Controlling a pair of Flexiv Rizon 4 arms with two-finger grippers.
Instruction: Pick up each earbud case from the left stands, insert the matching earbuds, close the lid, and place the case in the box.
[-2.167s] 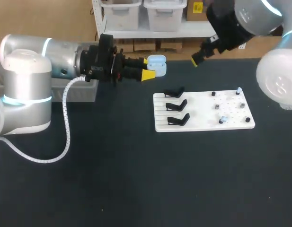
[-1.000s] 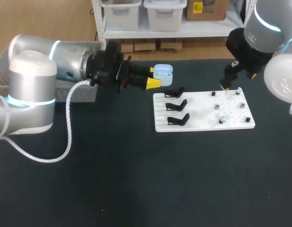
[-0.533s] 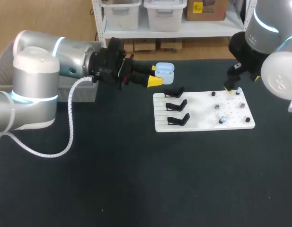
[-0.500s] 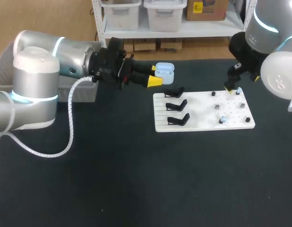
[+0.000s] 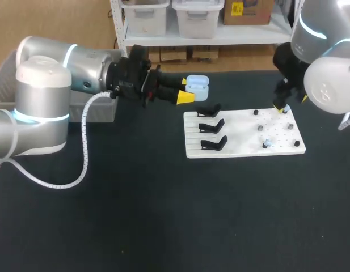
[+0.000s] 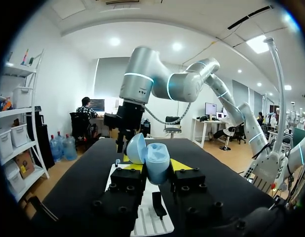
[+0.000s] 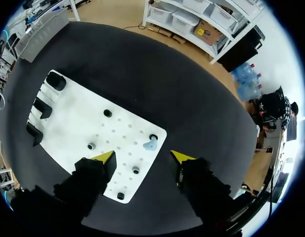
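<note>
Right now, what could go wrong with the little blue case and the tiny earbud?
The earbud case hangs above the table, lid open, pinched only by the left gripper; it might slip or tilt. The earbud is tiny, so the open right gripper could miss it or knock it off the white board.

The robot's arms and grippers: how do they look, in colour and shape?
Left arm and right arm are thick silver-grey tubes with light-blue rings. A white ribbed cable hangs along the left one. Left gripper and right gripper are black, fingers yellow-tipped.
</note>
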